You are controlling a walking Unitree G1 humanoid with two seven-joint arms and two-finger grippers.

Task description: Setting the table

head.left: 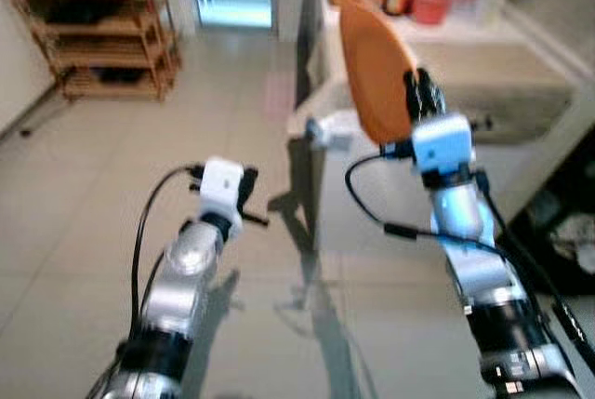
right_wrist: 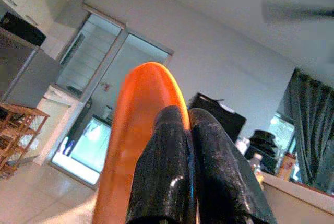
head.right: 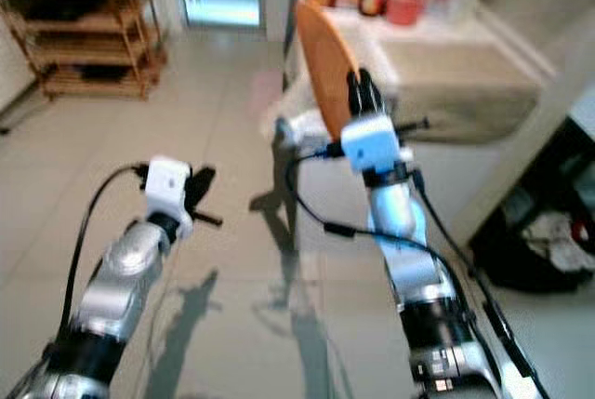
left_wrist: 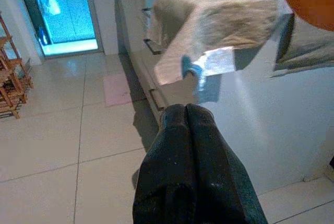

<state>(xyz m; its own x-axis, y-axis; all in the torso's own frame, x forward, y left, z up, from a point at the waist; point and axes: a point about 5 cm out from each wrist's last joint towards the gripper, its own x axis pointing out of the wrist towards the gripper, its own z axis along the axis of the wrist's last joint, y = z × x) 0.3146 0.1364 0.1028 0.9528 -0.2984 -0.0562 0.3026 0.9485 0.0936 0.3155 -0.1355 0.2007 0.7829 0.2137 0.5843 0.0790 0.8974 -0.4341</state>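
Right gripper (head.left: 423,92) has its jaws clamped on the orange plate (head.left: 374,69), held upright near the counter (head.left: 483,92) edge, not yet set down; left gripper (head.left: 249,196) pinched empty.

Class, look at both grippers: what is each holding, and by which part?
The right gripper holds an upright orange plate, its fingers pinching the lower rim. The left gripper holds nothing.

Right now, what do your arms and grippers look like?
Both arms are shiny silver with black joint bands. Each wrist carries a white boxy camera block with a black cable looping off it. The left gripper and right gripper each have two long black fingers.
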